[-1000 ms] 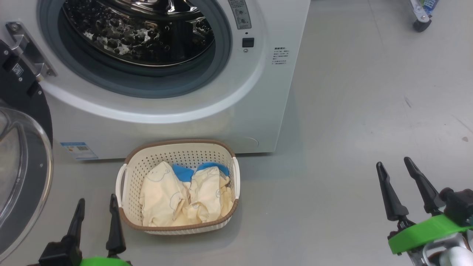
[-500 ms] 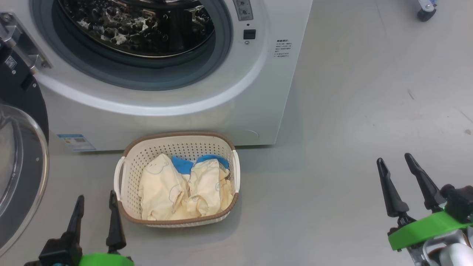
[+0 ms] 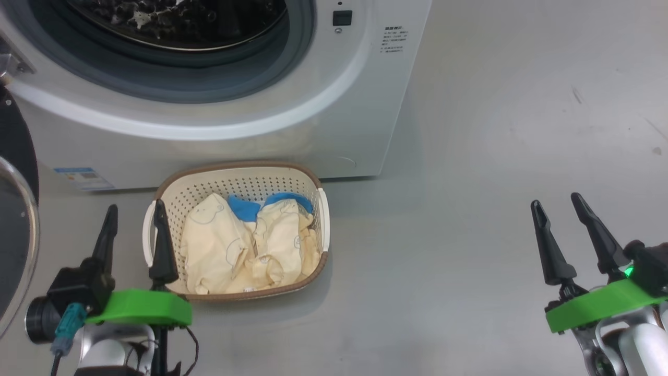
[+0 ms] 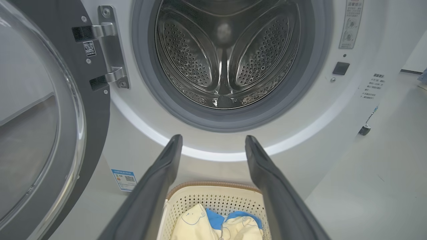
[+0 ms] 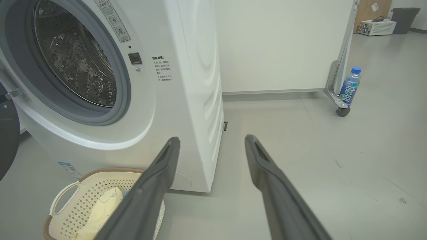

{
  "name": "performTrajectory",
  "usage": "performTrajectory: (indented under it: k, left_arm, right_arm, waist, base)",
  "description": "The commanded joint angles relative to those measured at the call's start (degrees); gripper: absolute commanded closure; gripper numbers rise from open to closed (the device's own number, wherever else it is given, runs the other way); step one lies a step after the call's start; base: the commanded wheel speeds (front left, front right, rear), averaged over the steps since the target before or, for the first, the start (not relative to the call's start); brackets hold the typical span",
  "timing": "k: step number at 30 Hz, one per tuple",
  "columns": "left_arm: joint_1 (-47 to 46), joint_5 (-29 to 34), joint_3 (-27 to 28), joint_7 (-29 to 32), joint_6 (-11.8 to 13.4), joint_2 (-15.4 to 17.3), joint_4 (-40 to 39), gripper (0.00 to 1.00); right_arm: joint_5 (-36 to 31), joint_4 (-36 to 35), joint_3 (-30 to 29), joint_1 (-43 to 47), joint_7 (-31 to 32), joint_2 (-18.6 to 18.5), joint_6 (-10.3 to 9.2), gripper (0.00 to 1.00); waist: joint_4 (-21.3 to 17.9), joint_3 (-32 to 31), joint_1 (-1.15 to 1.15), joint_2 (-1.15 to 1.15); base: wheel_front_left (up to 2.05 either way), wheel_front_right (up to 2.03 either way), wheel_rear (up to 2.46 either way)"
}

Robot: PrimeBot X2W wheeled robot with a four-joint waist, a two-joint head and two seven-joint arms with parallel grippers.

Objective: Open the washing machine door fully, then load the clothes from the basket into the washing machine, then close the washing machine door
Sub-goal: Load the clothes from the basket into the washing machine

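Cream-yellow clothes [image 3: 211, 245], blue-trimmed, in perforated basket [image 3: 261, 185]

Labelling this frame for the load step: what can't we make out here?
Door: head view, cut by the left edge; full swing unclear.
Clothes: bunched together, count unclear; left wrist view cuts them at the bottom edge.
Basket floor: covered by clothes.
Drum: head view, top edge cuts it.
Washer print: too small to read.

Drum mouth [image 4: 227, 56] clear; door [image 4: 40, 116] open at L; basket [image 3: 235, 166] on floor [image 3: 469, 209] below.
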Motion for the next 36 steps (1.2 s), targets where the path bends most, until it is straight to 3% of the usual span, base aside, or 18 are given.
performTrajectory:
  k: [1, 23, 36]
  left_arm:
    - [-3.12, -0.47, 2.31, -0.31, -0.06, 1.31, -1.14, 0.0]
    - [-20.09, -0.16, 0.61, -1.69, -2.1, 1.49, 9.3, 0.0]
    - [-33.15, 0.04, -0.39, -1.68, -4.35, 3.03, 24.09, 0.0]
  right_arm:
    - [0.21, -1.95, 1.04, -2.35, -0.56, -0.85, -0.01, 0.0]
    - [0.63, -3.59, 1.99, -9.64, -0.56, 0.53, -0.01, 0.0]
    - [1.0, -4.24, 1.97, -12.52, -0.56, 1.45, -0.01, 0.0]
  waist:
    - [-0.57, 1.82, -0.01, 0.0]
    - [-2.39, 19.53, -0.01, 0.0]
    - [-5.4, 28.39, -0.01, 0.0]
  base:
    - [0.0, 0.0, 0.0]
    - [0.0, 0.0, 0.0]
    - [0.0, 0.0, 0.0]
